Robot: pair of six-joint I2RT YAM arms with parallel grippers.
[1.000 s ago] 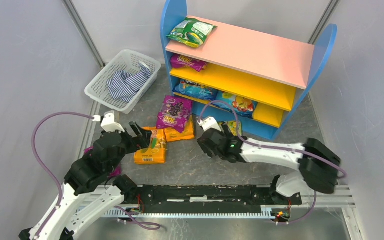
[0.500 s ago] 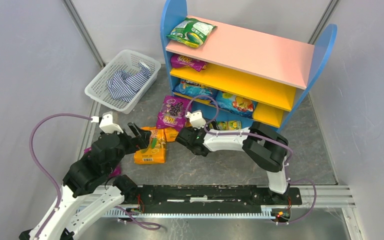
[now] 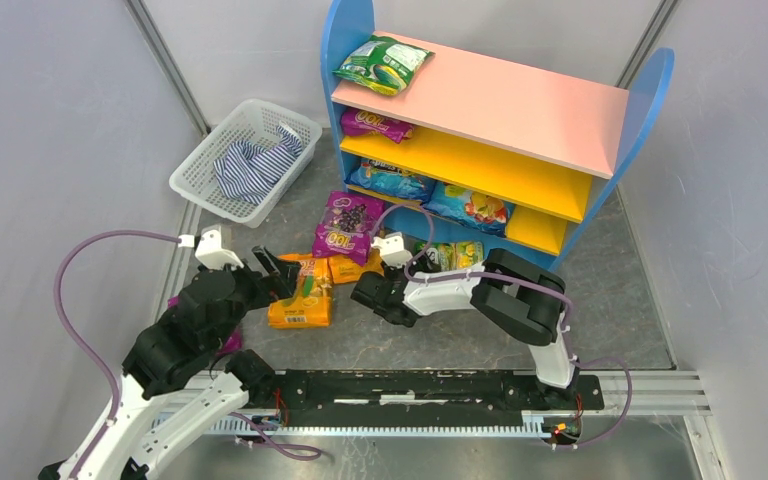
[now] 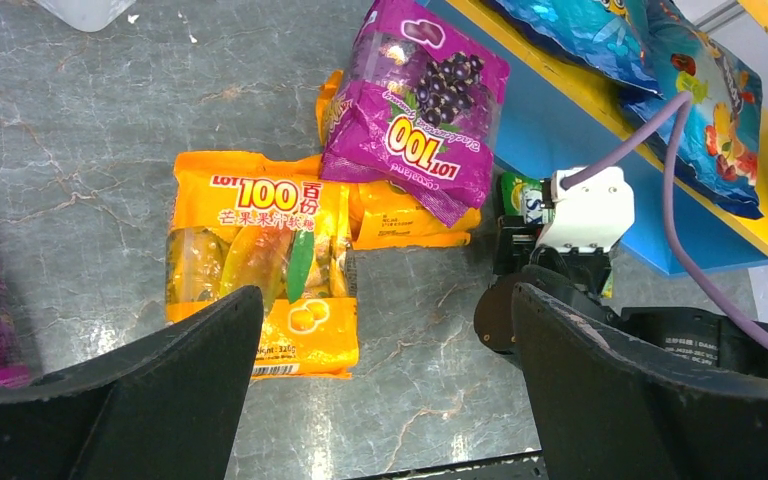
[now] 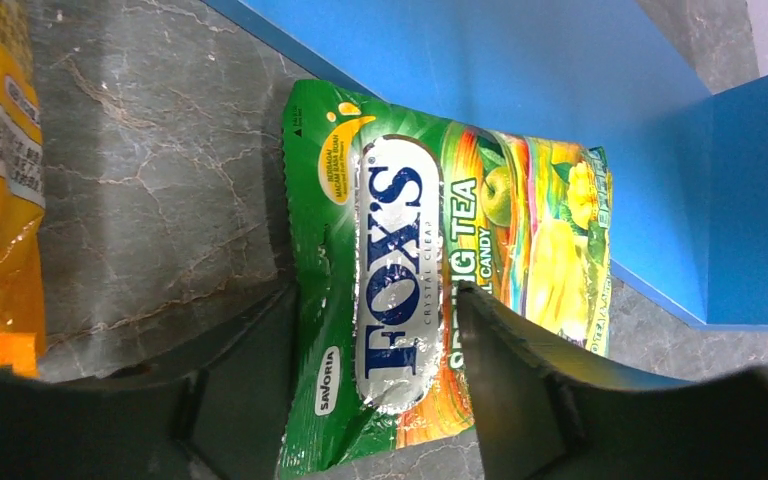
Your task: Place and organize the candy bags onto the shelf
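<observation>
Right wrist: FOX'S candy bag

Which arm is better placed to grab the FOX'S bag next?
Right. The right gripper has open jaws over the FOX'S bag beside the shelf; the left gripper is open above the orange bag, farther off.

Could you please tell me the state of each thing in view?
FOX'S bag: flat on table, beside shelf base.
Orange bag: flat on table.
Purple bag: lying atop second orange bag.
Green bag: lying on shelf's top board.
Cloth: crumpled in basket.
Left pincer: open, near orange bag.
Right pincer: open, astride FOX'S bag.
</observation>
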